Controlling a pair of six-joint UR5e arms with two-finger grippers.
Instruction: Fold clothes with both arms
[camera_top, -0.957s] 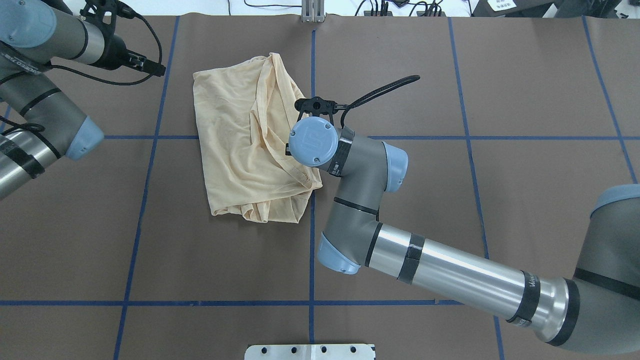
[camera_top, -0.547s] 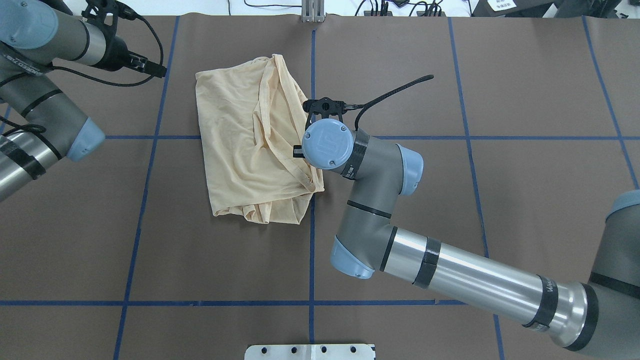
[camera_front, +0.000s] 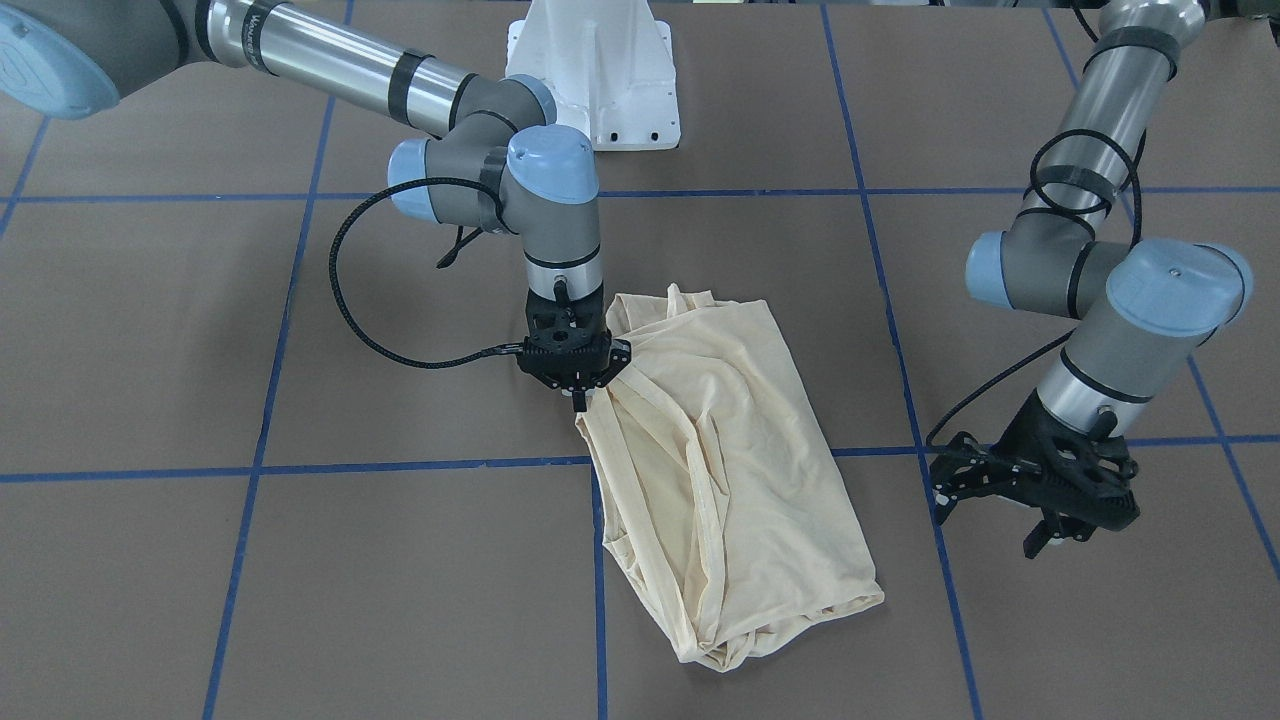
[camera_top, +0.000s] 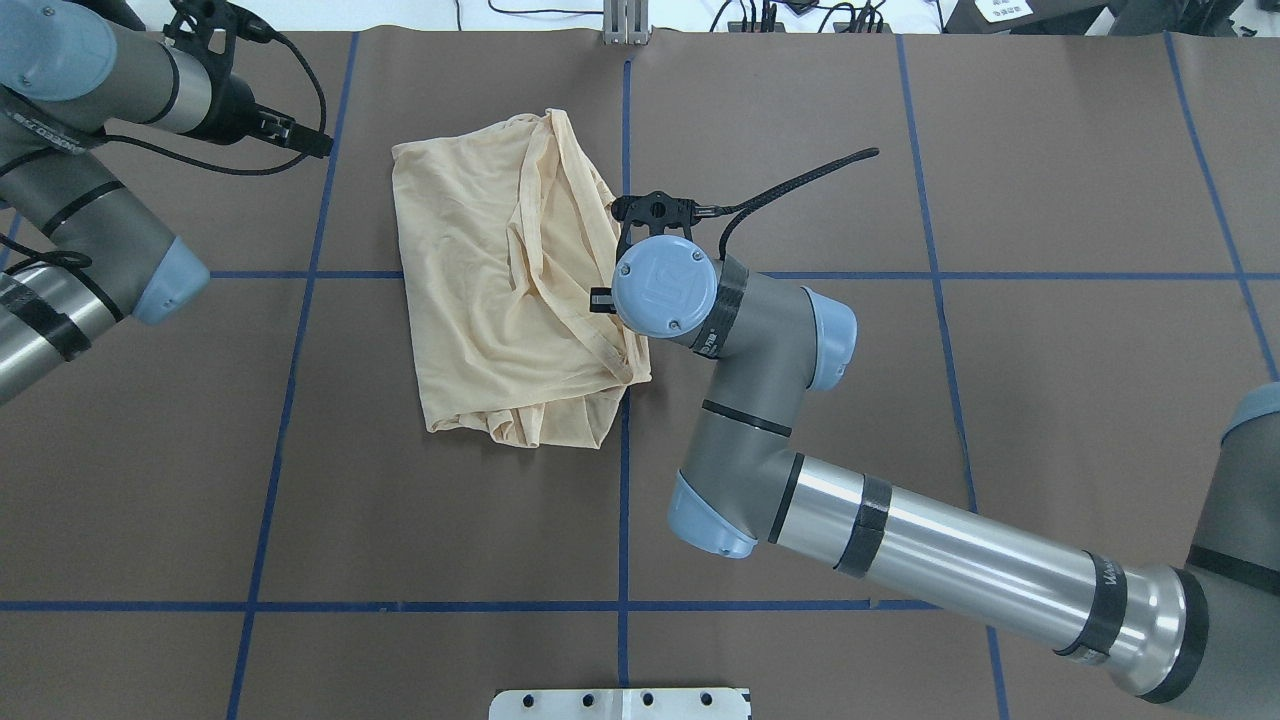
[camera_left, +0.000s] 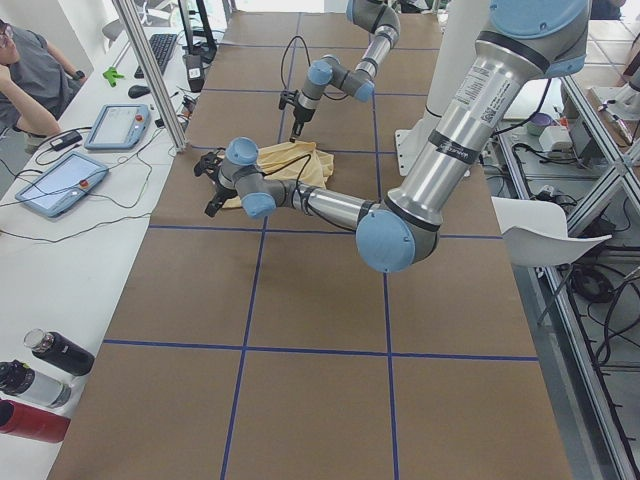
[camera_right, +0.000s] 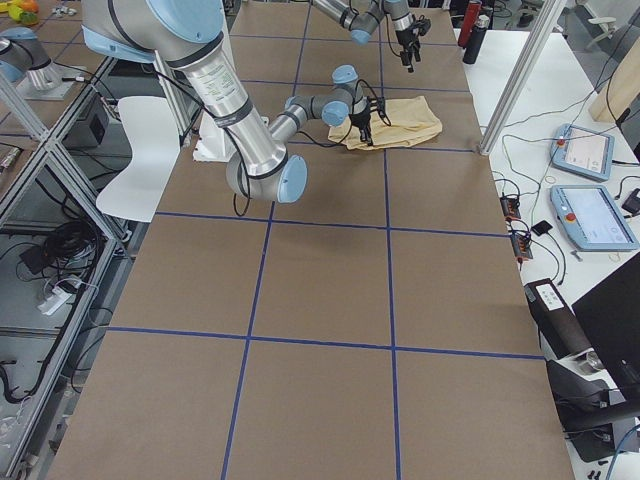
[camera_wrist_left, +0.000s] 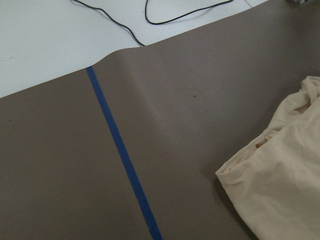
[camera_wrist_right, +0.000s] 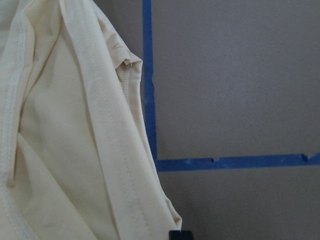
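Note:
The cream-yellow shirt (camera_top: 490, 290) lies crumpled in a rough rectangle on the brown table, print hidden. It also shows in the front view (camera_front: 730, 470), the left wrist view (camera_wrist_left: 285, 185) and the right wrist view (camera_wrist_right: 65, 150). My right gripper (camera_front: 578, 402) points down at a slant at the shirt's edge and looks shut on a pinch of fabric that rises to it. In the overhead view its wrist (camera_top: 665, 285) hides the fingers. My left gripper (camera_front: 988, 524) hovers open and empty above the table, apart from the shirt's other side; it also shows in the overhead view (camera_top: 310, 140).
The white pedestal base (camera_front: 595, 80) stands at the robot's side of the table. Blue tape lines (camera_top: 623, 500) grid the brown mat. The right arm's black cable (camera_front: 340, 290) loops out beside it. An operators' desk with tablets (camera_left: 60, 180) runs along the far edge.
My right arm has moved right with the shirt's edge in its gripper, and the shirt has shifted a little to the right. The left arm has barely moved.

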